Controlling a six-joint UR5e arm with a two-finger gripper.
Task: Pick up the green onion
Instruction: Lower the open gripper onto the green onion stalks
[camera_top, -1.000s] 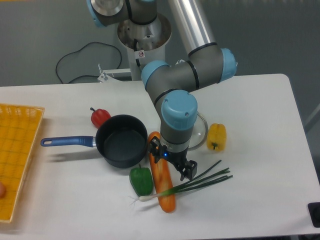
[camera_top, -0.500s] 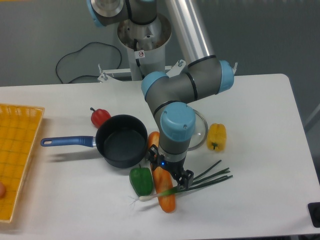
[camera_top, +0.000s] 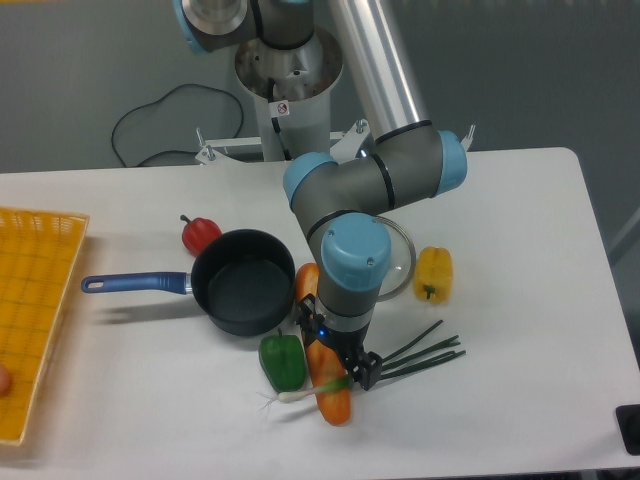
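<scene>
Gripper (camera_top: 352, 377): lowered over the onion's stalk where it crosses the baguette; jaws open.
Green onion (camera_top: 420, 357): lying across the baguette, white root end beside the green pepper (camera_top: 283, 362), leaves fanned out rightward.
Baguette (camera_top: 331, 395): under the stalk — beside the pot (camera_top: 243, 281).

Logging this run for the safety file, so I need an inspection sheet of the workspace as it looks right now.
Surface: white table, holding everything listed.
Job's things: green onion lies across the baguette, leaves pointing right.
Clutter: black pot, green pepper, red pepper, yellow pepper, glass lid, yellow basket.
Grippers: claw over the green onion; open.
Cables: black cable behind the table.
Surroundings: grey wall, robot base.
</scene>
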